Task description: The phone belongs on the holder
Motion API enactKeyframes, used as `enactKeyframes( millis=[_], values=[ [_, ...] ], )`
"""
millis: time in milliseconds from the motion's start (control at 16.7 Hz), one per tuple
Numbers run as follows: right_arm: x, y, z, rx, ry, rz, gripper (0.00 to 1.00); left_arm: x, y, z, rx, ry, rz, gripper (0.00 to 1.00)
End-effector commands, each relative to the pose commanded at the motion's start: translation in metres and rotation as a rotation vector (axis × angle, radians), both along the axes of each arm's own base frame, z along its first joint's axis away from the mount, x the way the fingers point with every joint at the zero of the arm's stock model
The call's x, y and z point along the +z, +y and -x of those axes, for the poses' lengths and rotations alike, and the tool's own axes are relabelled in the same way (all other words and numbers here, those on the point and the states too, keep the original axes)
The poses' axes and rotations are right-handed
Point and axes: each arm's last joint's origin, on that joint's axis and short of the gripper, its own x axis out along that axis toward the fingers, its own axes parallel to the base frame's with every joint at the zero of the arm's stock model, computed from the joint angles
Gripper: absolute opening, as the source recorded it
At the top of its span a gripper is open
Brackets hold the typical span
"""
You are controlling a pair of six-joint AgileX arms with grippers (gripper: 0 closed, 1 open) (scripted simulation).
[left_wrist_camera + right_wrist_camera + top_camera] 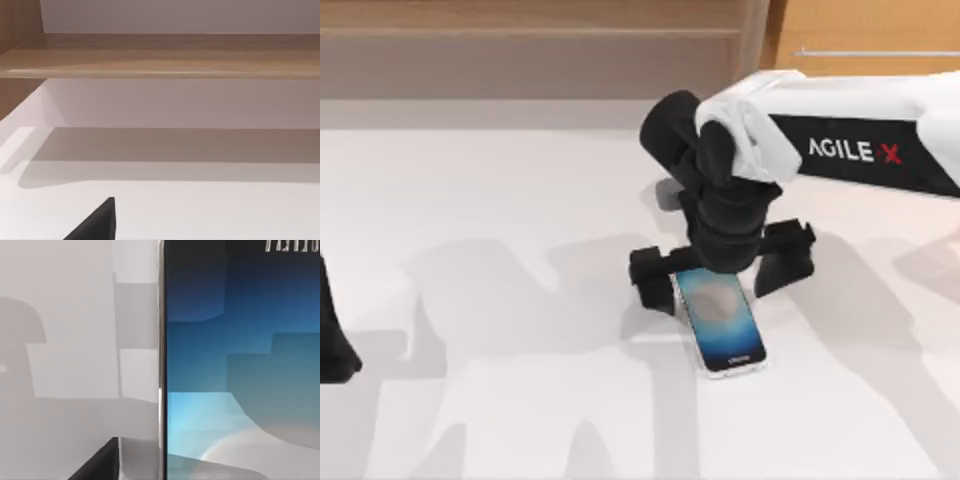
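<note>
Right end effector (720,272) directly over the far end of the phone (722,322), wrist pointing down, near mid-bench (500,300). Opening: about the phone's width. Two black blocks (652,276) flanking the phone's far end, one each side; these are the gripper fingers.

Phone face-up, blue screen lit, far end tucked below the wrist, near end pointing toward the front of the bench. In the right wrist view, phone (240,365) very close, silver rim running along its length. Flat or propped: cannot tell.

Step in hand, as a judgement: contact phase at the phone, either taking hold or letting go.

Next move calls for confirming support under the phone first, then a slow vertical motion with no sideways drag on the rim.

Left arm (335,345) parked at the bench's left edge.
</note>
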Motion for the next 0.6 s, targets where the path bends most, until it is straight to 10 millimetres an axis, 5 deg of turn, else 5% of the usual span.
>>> enactKeyframes(
  millis=[480,600],
  values=[
    [0.0000,0.0000,0.0000,0.000,0.000,0.000,0.02,0.0000,0.0000,0.0000,0.000,0.000,0.000,1.00],
    [0.0000,0.0000,0.0000,0.000,0.000,0.000,0.00,0.0000,0.0000,0.0000,0.000,0.000,0.000,1.00]
  ],
)
